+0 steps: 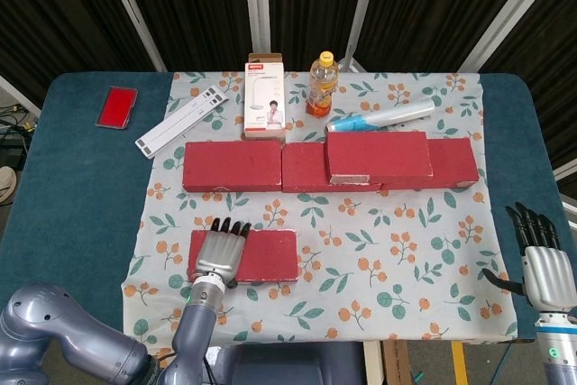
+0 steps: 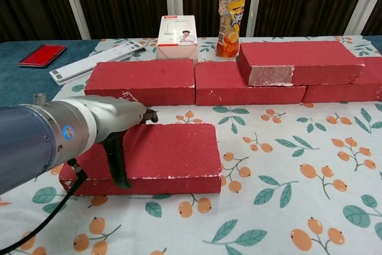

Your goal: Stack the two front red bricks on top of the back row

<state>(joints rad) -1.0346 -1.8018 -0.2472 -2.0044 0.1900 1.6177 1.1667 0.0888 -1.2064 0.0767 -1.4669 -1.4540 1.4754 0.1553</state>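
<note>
**Front brick: grip and handling**

Left hand (image 1: pixel 216 257) clasps front red brick (image 2: pixel 170 156) at its left end, thumb down near face; likely heavy, rigid, gritty, so best gripped nearer mid-length; right hand (image 1: pixel 544 263) released, idle; stacked brick (image 1: pixel 377 158) atop back row (image 1: pixel 233 165).

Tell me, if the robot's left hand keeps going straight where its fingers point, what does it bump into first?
Probably the left brick of the back row. The left hand lies over the front brick, fingers pointing toward that row; height is unclear.
</note>
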